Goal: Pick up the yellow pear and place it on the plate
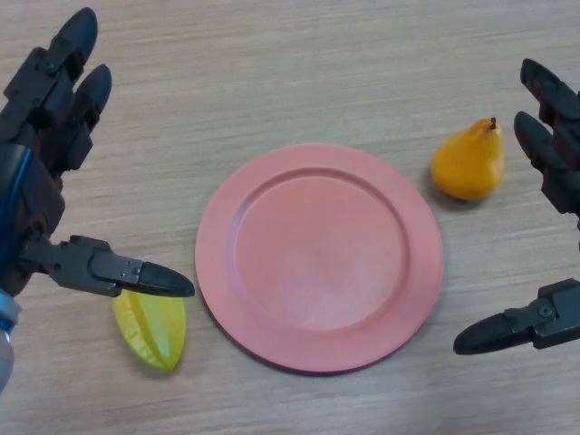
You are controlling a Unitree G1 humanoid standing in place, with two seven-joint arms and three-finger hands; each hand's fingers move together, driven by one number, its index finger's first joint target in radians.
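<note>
Both hands, left (41, 163) and right (553, 172), hang spread open, holding nothing. Your yellow pear (468, 161) looks smooth, light, rigid; grasp its wide belly, then the pink plate (222, 272).

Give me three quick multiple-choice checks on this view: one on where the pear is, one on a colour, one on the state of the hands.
1. The pear lies
A. on the plate
B. on the table, right of the plate
C. in the left hand

2. The plate is
A. pink
B. blue
C. white

3. The hands are
A. both open, holding nothing
B. right shut on the pear
C. left shut on the plate

Answers:
1 B: the pear sits on wood beyond the plate's right rim, apart from it.
2 A: its whole face is pink.
3 A: the left hand and right hand have straight fingers, clear of the pear.
</note>
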